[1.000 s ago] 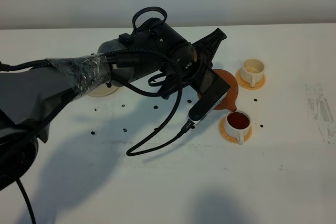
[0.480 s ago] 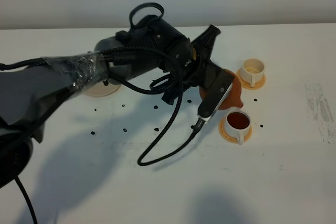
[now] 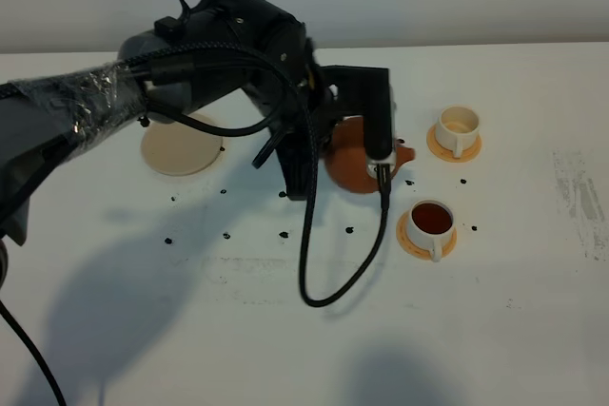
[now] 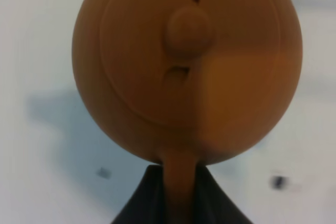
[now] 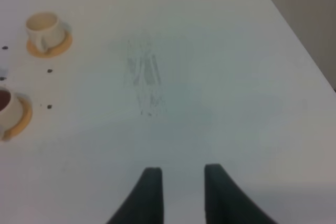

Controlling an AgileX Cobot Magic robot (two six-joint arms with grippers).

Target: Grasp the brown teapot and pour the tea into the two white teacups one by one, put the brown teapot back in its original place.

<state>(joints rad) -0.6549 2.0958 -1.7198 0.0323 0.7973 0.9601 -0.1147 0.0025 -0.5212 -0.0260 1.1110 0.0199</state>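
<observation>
- Fingers of the left gripper (image 4: 177, 176) show in the left wrist view, closed narrowly on the loop handle of the brown teapot (image 4: 186, 77).
- The pot's round body sits straight ahead of the fingertips and is seen from above. Its knobbed lid (image 4: 189, 27) is on.
- The white table (image 4: 31, 182) lies beneath with a soft shadow on it. The pot is probably held just off the surface, though this blurred view does not settle it.
- Seen from the exterior high camera, the left arm (image 3: 190, 83) reaches across the middle, and its wrist covers the gripper and the pot's handle.
- The teapot sits level under that wrist, with its spout (image 3: 404, 154) pointing away from the gripper.
- On the near side of the spout stands the full white teacup (image 3: 433, 223), holding dark tea on its orange coaster (image 3: 411, 240).
- The second white teacup (image 3: 459, 126) is just beyond the spout on its own coaster and shows a pale inside.
- The beige disc coaster (image 3: 181, 151) lies bare, well behind the gripper on the near side of the arm.
- Dark specks (image 3: 226, 235) dot the table.
- In the right wrist view, the right gripper (image 5: 181, 195) hangs over bare table with its fingers parted by a modest gap and nothing between them.
- Both teacups stand well ahead of it and off to one side, and faint scuff marks (image 5: 144, 77) lie straight ahead.
</observation>
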